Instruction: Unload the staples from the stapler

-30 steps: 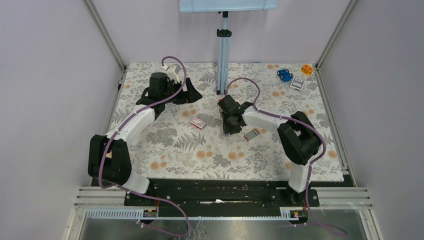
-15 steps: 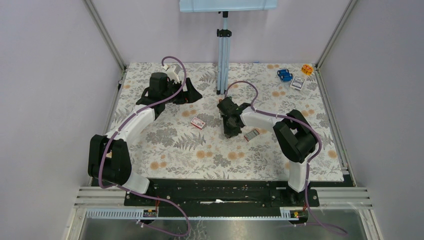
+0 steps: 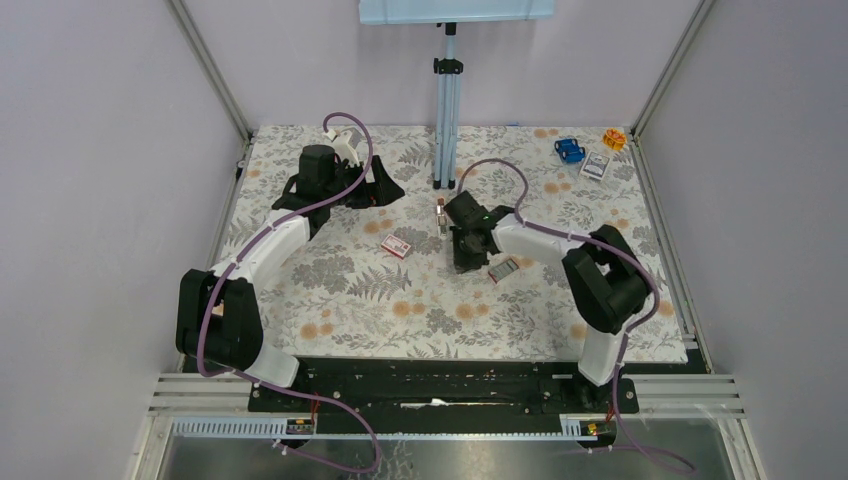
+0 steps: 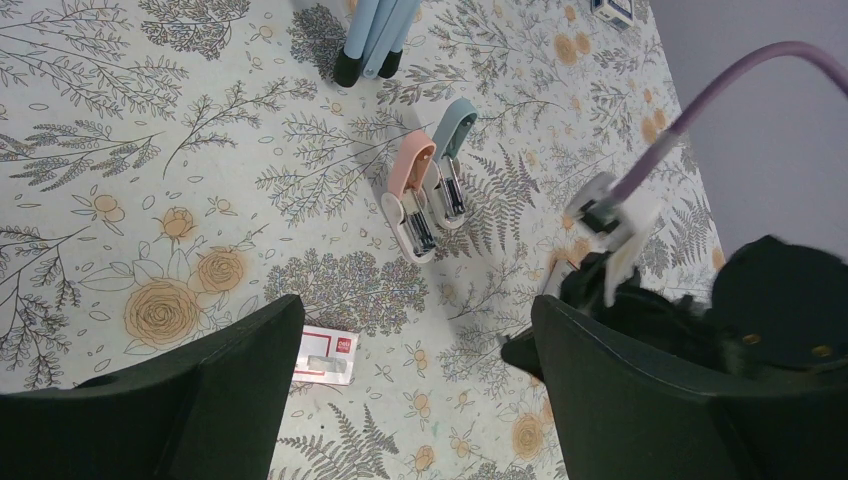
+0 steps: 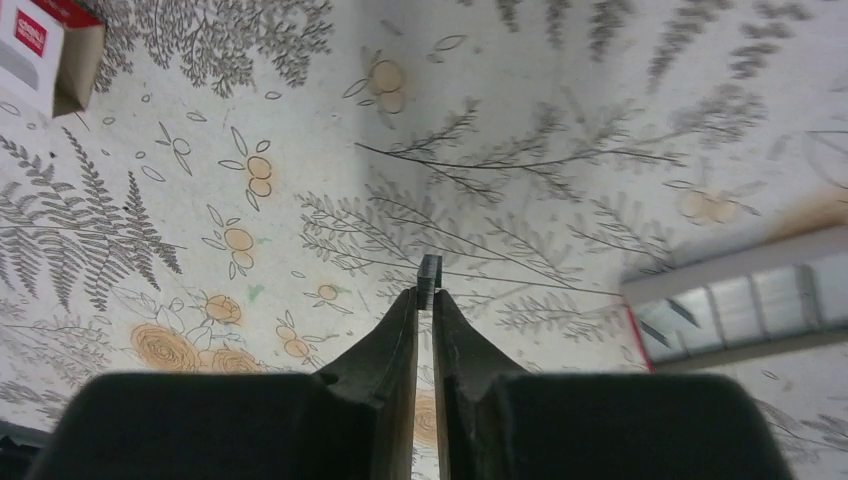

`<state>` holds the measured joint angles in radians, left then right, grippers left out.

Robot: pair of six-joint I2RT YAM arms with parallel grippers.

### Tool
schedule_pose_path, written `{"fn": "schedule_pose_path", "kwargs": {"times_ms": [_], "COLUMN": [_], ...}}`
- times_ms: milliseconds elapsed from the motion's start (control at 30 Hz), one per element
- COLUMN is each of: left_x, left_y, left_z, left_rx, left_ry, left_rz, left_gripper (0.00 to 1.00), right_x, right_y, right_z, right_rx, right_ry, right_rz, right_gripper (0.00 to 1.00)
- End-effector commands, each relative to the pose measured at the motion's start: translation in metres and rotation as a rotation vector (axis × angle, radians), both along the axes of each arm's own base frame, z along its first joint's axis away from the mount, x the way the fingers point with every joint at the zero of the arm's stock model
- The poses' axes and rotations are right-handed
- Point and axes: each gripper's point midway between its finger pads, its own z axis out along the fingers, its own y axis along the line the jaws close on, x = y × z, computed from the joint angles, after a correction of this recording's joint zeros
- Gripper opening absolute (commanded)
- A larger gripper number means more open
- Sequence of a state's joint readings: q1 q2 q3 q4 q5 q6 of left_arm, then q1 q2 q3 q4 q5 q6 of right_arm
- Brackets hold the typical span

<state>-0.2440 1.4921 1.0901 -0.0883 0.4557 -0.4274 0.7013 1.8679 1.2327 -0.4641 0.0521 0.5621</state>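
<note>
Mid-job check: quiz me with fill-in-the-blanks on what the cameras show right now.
The right tool is pinching a short strip of ___.
The left tool is empty and ___.
The left wrist view shows ___ staplers: the pink stapler and the blue stapler.
Missing words: staples; open; two.

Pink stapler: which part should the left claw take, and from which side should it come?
Take the pink stapler by its pink lid, from above, closing across the narrow width. The lid is swung open away from the white base and seems to lie flat, longer than wide. The teal stapler lies close beside it, so that gap looks tight; the lid's rounded far end seems freer than the base.
</note>
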Motion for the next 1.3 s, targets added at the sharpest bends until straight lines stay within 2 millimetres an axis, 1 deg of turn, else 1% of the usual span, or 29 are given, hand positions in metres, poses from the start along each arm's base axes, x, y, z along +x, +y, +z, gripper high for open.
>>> {"fn": "schedule_pose_path", "kwargs": {"times_ms": [0, 67, 133, 200, 267, 367, 433, 567, 700, 800, 967, 1167, 1267], "left_x": [0.001, 0.002, 0.001, 0.001, 0.001, 0.001, 0.001, 0.001, 0.001, 0.001, 0.002, 0.001, 0.001], "left_y": [-0.002, -0.002, -0.002, -0.002, -0.003, -0.003, -0.003, -0.003, -0.003, -0.003, -0.003, -0.004, -0.003], "left_z": [0.017, 0.018, 0.018, 0.018, 0.018, 0.017, 0.017, 0.017, 0.016, 0.017, 0.016, 0.015, 0.016], "left_rx": [-0.022, -0.023, -0.024, -0.026, -0.026, -0.029, -0.030, -0.028, -0.027, -0.027, -0.028, -0.033, -0.032], "left_ry": [-0.060, -0.062, -0.061, -0.059, -0.058, -0.056, -0.055, -0.057, -0.054, -0.056, -0.053, -0.047, -0.051], "left_rz": [-0.007, -0.006, -0.008, -0.009, -0.011, -0.011, -0.013, -0.010, -0.010, -0.010, -0.010, -0.014, -0.012], "left_gripper": [0.88, 0.88, 0.88, 0.88, 0.88, 0.88, 0.88, 0.88, 0.88, 0.88, 0.88, 0.88, 0.88], "right_x": [0.013, 0.011, 0.010, 0.005, -0.002, -0.007, -0.007, 0.002, 0.008, 0.009, 0.009, 0.011, 0.012], "right_y": [-0.019, -0.036, -0.056, -0.072, -0.081, -0.090, -0.094, -0.096, -0.098, -0.102, -0.111, -0.112, -0.111], "right_z": [0.040, 0.044, 0.044, 0.043, 0.038, 0.034, 0.032, 0.028, 0.027, 0.027, 0.029, 0.033, 0.034], "right_rx": [0.104, 0.098, 0.071, 0.044, 0.040, 0.006, -0.011, -0.029, -0.053, -0.078, -0.118, -0.119, -0.117], "right_ry": [-0.063, -0.067, -0.065, -0.060, -0.044, -0.029, -0.024, -0.025, -0.032, -0.030, -0.040, -0.053, -0.057], "right_rz": [-0.078, -0.103, -0.124, -0.126, -0.093, -0.053, -0.037, -0.039, -0.048, -0.050, -0.062, -0.070, -0.072], "right_gripper": [0.14, 0.14, 0.14, 0.14, 0.14, 0.14, 0.14, 0.14, 0.15, 0.17, 0.21, 0.30, 0.32]}}
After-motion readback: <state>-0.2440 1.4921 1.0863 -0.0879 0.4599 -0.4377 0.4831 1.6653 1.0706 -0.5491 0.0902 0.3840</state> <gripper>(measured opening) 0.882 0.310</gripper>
